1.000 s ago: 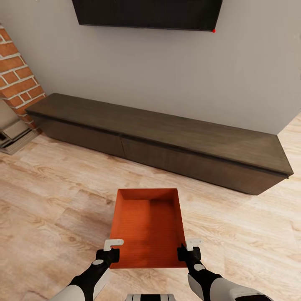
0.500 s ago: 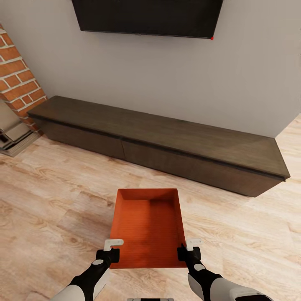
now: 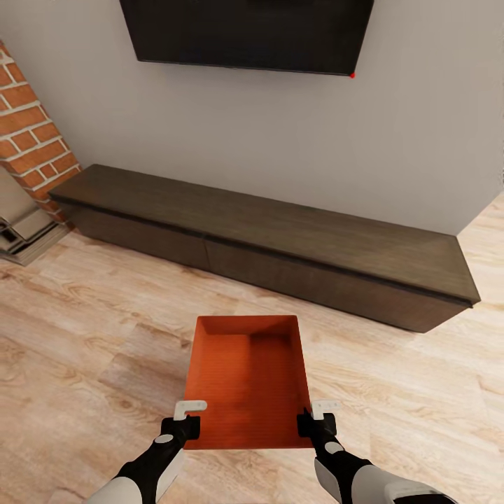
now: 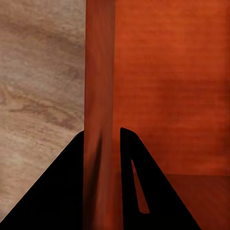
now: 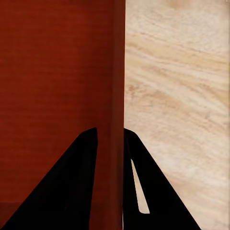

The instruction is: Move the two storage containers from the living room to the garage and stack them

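Carrying an open orange-red rectangular storage container [image 3: 246, 381] level between them, left pincer [image 3: 183, 418] and right pincer [image 3: 319, 417] each clamp a side wall above light wood plank floor [image 3: 84, 336].

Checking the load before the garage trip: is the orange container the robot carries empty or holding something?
Empty. The storage container shows only its bare orange floor and walls in the head view.

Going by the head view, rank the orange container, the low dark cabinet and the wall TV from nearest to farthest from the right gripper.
1. Orange container, clamped in the right gripper.
2. Low dark cabinet, ahead across the floor.
3. Wall TV, high on the wall.
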Tool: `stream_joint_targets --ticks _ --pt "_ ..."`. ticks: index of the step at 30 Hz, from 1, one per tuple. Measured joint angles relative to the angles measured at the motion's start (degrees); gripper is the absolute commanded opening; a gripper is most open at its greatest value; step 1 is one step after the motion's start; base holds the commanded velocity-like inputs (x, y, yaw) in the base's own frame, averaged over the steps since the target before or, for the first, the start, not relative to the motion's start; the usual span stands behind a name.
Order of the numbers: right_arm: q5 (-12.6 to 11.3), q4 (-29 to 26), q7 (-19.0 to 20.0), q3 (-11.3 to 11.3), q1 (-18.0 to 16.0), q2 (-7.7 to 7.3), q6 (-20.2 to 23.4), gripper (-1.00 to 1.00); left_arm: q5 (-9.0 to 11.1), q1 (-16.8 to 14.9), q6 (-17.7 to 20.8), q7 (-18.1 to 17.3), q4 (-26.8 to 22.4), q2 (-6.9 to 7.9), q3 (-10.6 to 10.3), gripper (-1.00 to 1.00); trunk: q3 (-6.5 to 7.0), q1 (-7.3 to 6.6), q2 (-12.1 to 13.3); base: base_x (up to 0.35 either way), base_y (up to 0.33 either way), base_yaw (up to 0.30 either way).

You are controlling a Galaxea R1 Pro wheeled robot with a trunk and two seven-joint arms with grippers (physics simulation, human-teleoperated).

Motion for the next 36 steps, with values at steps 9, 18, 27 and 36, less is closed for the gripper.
stream_joint_targets --ticks 9,18,27,36 --pt "-0.38 0.02 -0.08 0.33 0.00 0.05 -0.03 -1.00 -0.04 0.00 0.00 -0.01 -0.01 0.02 0.02 -1.00 1.62 -1.98 3.61 0.000 0.000 0.000" --pt "-0.60 0.07 -0.12 0.49 0.01 0.08 -0.12 -1.00 -0.06 -0.01 -0.01 -0.01 0.00 0.03 -0.01 -1.00 3.23 -3.95 7.22 0.000 0.000 0.000" --pt "-0.99 0.20 -0.17 1.00 0.02 0.13 0.40 -1.00 -0.10 -0.03 0.02 -0.05 0.59 0.03 0.18 -1.00 4.85 -5.93 10.83 0.000 0.000 0.000" --pt "-0.39 0.19 -0.49 0.72 0.01 0.21 0.53 -1.00 0.86 -0.01 -0.02 0.00 0.66 0.13 -0.42 -1.00 6.46 -7.91 14.44 0.000 0.000 0.000"
